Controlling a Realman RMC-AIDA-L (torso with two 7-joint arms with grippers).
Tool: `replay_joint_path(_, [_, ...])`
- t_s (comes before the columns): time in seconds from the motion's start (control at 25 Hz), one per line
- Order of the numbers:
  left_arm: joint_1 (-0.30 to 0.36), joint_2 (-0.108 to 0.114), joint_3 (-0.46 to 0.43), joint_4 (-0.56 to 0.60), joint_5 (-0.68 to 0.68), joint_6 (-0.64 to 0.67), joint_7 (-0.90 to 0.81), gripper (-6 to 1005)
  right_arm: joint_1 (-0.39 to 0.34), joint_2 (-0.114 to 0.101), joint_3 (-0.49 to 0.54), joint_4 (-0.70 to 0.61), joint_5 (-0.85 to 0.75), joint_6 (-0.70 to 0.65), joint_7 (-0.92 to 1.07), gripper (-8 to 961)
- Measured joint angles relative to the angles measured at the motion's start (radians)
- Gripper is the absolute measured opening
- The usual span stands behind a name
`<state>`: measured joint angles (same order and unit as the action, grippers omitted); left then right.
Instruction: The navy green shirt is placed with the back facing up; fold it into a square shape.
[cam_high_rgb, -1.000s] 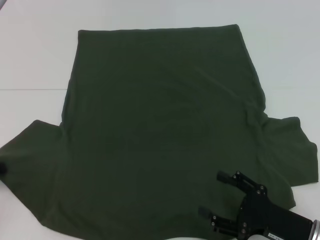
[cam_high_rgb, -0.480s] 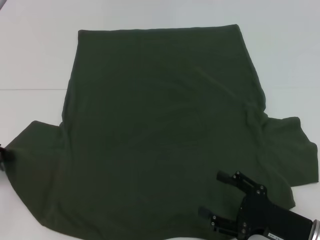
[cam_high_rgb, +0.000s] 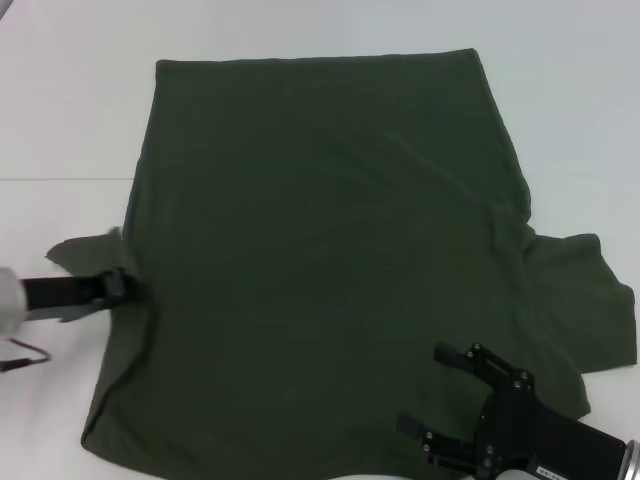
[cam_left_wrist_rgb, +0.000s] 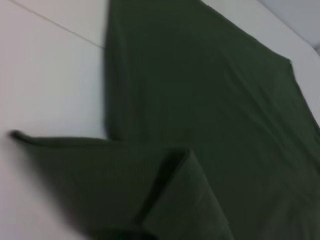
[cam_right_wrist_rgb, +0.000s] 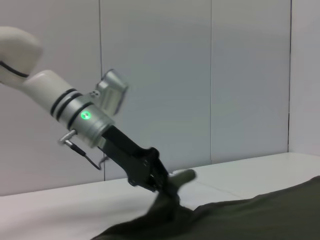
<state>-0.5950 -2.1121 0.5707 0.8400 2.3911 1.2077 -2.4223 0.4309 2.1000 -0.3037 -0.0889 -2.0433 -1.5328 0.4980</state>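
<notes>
One white tabletop (cam_high_rgb: 60, 120) carries everything, and the navy green shirt (cam_high_rgb: 330, 260) covers most of it, spread flat with its hem at the far edge and its collar end toward me. From the shirt's middle, my left gripper (cam_high_rgb: 115, 285) sits at the left sleeve, fingers clamped on the sleeve cloth, which is lifted and doubled over toward the body panel; the left wrist view shows that fold as a thick rolled edge. My right gripper (cam_high_rgb: 440, 400) hovers over the shirt's near right corner, below the right sleeve, fingers spread apart and holding nothing. I judge the sleeve tuck is under way. To do it well I would carry the sleeve straight inward, low over the cloth, laying its edge along the side seam without dragging the body panel askew.
</notes>
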Motion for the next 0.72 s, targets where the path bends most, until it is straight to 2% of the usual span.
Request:
replay_joint_path(0.12, [-0.006,-0.022,0.052,-0.002,0.003,-0.027,-0.005,-2,-0.001,0.0,0.0,0.0,0.0,-0.005,0.001,941])
replay_joint_path(0.36, [-0.006,-0.044,0.075,-0.016,0.002,-0.063,0.0,-2,-0.003,-0.001,0.001,0.0,0.0,-0.01,0.004,942])
replay_joint_path(0.72, [0.004,-0.05,0.109,-0.063,-0.053,-0.061,0.048,3,-0.002,-0.001,0.003,0.0,0.0,-0.011,0.003,942])
